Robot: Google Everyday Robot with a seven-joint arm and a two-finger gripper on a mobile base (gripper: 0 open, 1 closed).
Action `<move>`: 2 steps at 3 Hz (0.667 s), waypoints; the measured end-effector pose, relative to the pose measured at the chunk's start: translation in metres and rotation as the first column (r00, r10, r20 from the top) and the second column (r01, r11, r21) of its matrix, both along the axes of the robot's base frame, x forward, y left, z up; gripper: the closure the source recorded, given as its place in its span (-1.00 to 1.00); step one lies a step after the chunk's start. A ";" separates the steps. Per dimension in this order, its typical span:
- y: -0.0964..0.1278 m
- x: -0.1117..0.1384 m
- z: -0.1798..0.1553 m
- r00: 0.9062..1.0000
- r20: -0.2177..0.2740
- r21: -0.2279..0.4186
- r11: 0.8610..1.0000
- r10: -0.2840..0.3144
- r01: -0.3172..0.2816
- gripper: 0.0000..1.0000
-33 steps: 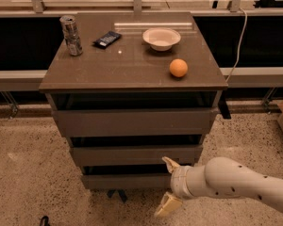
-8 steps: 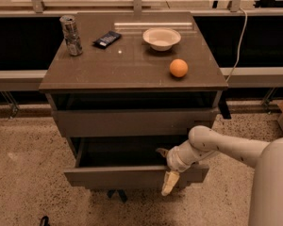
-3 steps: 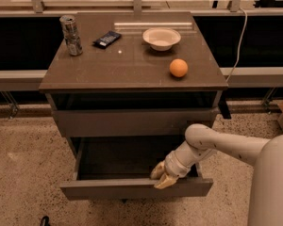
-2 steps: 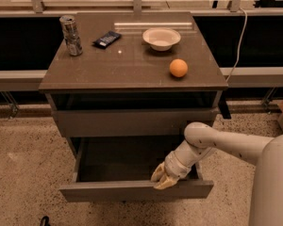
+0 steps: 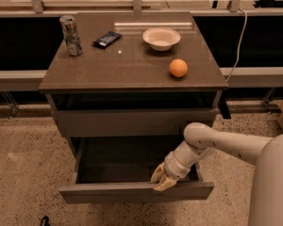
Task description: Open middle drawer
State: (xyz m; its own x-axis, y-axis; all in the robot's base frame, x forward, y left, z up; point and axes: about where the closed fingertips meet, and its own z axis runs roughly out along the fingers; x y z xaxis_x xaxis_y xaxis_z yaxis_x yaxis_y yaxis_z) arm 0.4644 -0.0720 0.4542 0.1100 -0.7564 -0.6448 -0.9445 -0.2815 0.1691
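Note:
The middle drawer [image 5: 132, 192] of the grey-brown cabinet [image 5: 132, 69] stands pulled far out, its flat handleless front panel low in the view and its plain grey inside [image 5: 122, 164] showing. My gripper [image 5: 162, 179] rests at the top edge of that front panel, right of its middle, with its yellowish fingers [image 5: 166, 183] hooked over the rim. My white arm [image 5: 226, 142] reaches in from the right. The top drawer front [image 5: 132, 121] above it is shut.
On the cabinet top stand a metal can [image 5: 71, 35], a black flat device [image 5: 107, 39], a white bowl [image 5: 161, 37] and an orange [image 5: 178, 68]. A rail and dark panels run behind. A cable [image 5: 238, 36] hangs at the right. Speckled floor [image 5: 23, 173] lies all around.
The middle drawer has slid out from shut to far open, with my gripper moving forward and down along with its front panel. In the last second it has barely moved.

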 end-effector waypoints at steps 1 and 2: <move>0.001 -0.001 -0.001 1.000 -0.003 0.001 1.000 0.002 -0.002 -0.47; 0.002 -0.003 -0.002 1.000 -0.007 0.002 1.000 0.004 -0.004 -0.93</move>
